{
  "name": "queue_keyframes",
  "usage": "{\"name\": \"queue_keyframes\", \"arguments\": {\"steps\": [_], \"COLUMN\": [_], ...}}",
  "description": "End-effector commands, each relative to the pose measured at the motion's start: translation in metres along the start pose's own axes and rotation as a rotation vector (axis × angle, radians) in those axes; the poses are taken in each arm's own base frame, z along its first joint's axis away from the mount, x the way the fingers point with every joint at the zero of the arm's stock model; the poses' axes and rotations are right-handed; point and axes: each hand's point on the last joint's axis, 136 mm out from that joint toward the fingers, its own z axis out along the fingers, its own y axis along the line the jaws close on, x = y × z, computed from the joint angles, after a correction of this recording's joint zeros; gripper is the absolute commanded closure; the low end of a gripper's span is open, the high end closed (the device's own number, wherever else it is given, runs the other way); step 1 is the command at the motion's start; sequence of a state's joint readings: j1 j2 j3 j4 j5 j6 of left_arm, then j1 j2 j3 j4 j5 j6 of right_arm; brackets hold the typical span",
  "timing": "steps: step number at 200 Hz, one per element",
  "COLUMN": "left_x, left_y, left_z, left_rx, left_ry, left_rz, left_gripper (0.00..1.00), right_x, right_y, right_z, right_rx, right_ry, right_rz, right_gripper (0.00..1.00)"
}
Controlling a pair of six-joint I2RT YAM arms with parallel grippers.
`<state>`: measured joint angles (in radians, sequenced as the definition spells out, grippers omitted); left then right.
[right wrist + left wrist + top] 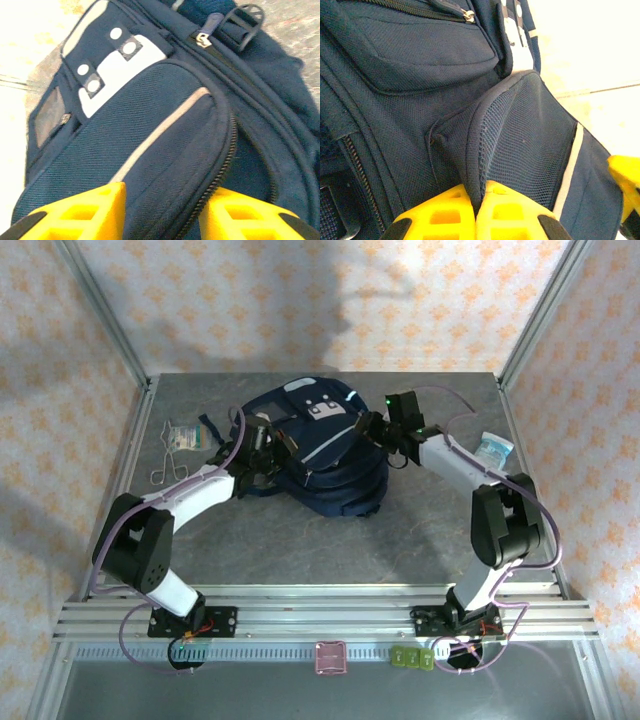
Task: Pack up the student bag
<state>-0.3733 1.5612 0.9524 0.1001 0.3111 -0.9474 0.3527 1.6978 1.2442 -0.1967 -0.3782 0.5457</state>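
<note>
A grey table [300, 540] stands between orange-flowered walls [300, 300]. At its left, a small packet [185, 435] is too blurred to identify. The left gripper [476, 200], fingers pressed together, pinches the mesh pocket [530, 145] rim of the student bag [320, 455], mid-table. The right gripper [165, 195], half spread, clamps the front pocket [150, 130] at its zipped edge.

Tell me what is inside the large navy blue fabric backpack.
No contents can be seen: the navy blue fabric backpack covers its inside. The left gripper pinches the edge of its mesh pocket.
</note>
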Motion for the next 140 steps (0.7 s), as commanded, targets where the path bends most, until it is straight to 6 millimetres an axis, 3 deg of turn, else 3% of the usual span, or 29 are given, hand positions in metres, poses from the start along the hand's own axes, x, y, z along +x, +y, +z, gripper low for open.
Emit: {"name": "queue_keyframes", "arguments": {"steps": [1,35,59,80,111,140], "left_x": [-0.027,-0.028,-0.03,-0.03,-0.031,-0.029], "left_y": [-0.054,-0.056,-0.059,-0.061,-0.062,-0.059], "left_z": [-0.024,-0.024,-0.025,-0.027,-0.029,-0.03], "left_rx": [0.206,0.225,0.245,0.255,0.252,0.247], "left_ry": [-0.106,-0.111,-0.117,-0.119,-0.122,-0.118], "left_rz": [-0.081,-0.125,-0.149,-0.155,-0.15,-0.15], "left_gripper": [1.0,1.0,1.0,1.0,1.0,1.0], "right_x": [-0.001,0.036,0.069,0.104,0.136,0.15], "right_y": [-0.021,-0.017,0.014,0.05,0.09,0.103], "right_z": [-0.029,-0.069,-0.08,-0.073,-0.049,-0.023], "right_rx": [0.12,0.154,0.026,-0.091,-0.142,-0.128], "right_ry": [-0.061,-0.093,-0.068,-0.018,0.037,0.073], "right_rz": [-0.046,-0.147,-0.215,-0.288,-0.356,-0.358], "right_gripper": [0.59,0.59,0.61,0.62,0.6,0.59]}}
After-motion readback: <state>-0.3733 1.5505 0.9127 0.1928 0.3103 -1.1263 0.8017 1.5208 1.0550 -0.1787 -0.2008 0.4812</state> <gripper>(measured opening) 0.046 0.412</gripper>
